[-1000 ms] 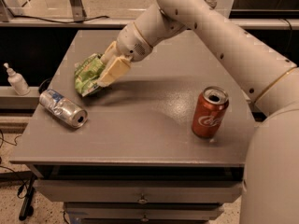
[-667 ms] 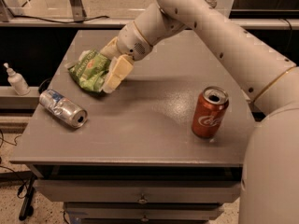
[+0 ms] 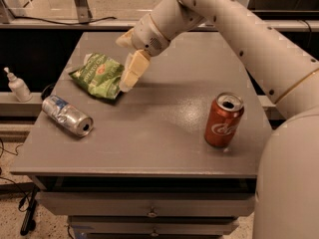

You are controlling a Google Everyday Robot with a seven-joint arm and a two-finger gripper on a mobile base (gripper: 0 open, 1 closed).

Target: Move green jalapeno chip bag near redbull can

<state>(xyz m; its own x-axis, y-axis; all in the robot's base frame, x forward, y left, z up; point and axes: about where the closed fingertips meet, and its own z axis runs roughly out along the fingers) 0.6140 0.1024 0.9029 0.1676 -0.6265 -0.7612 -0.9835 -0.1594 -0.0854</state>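
The green jalapeno chip bag [image 3: 97,75] lies flat on the grey table [image 3: 164,138], at its left side. The redbull can [image 3: 67,115], silver with blue patches and dented, lies on its side a short way in front of and left of the bag, its mouth facing front right. My gripper [image 3: 123,63] hangs just over the bag's right edge. It is open: one cream finger [image 3: 133,71] points down beside the bag and the other sits higher and farther back. Nothing is in the gripper.
A red cola can [image 3: 224,120] stands upright at the right front of the table. A small white pump bottle [image 3: 17,85] stands on a ledge left of the table. My arm [image 3: 239,34] spans the table's back right. Drawers sit under the tabletop.
The bag was held in the gripper above the table. It now lies flat on the table close to the silver can, and the gripper has opened and let it go.
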